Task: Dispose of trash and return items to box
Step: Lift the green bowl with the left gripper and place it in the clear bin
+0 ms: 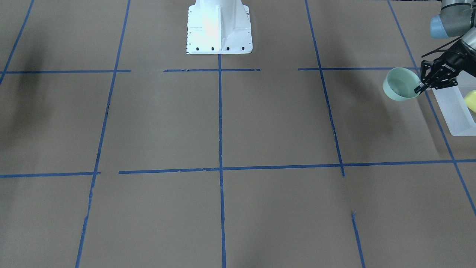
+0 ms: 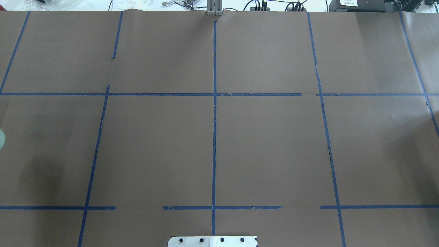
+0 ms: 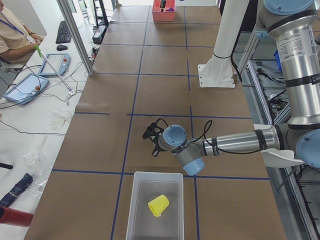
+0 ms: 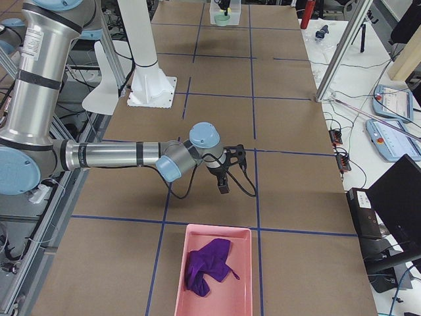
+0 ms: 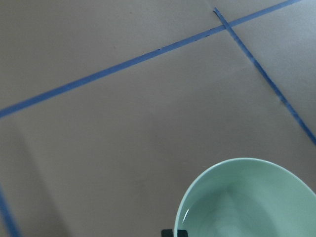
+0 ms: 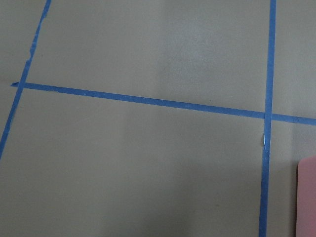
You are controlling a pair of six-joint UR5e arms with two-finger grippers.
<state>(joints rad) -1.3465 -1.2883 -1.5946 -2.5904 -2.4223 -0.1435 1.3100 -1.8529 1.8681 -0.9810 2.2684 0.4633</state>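
My left gripper [image 1: 422, 88] is shut on the rim of the pale mint-green bowl [image 1: 401, 85] and holds it tilted above the table, just beside the box. The bowl fills the lower right of the left wrist view [image 5: 252, 197], and a sliver of it shows at the overhead view's left edge [image 2: 1, 139]. The translucent white box [image 1: 452, 111] stands at the table's end with the yellow cup [image 1: 471, 99] lying inside; both also show in the exterior left view, the box [image 3: 145, 220] and the cup [image 3: 159, 205]. My right gripper [image 4: 223, 183] hovers over bare paper; it is open.
A pink tray [image 4: 197, 237] holding a purple cloth [image 4: 209, 263] sits at the table's other end, and its corner shows in the right wrist view [image 6: 308, 197]. The white robot base [image 1: 219, 33] stands at mid-table. Brown paper carries blue tape lines.
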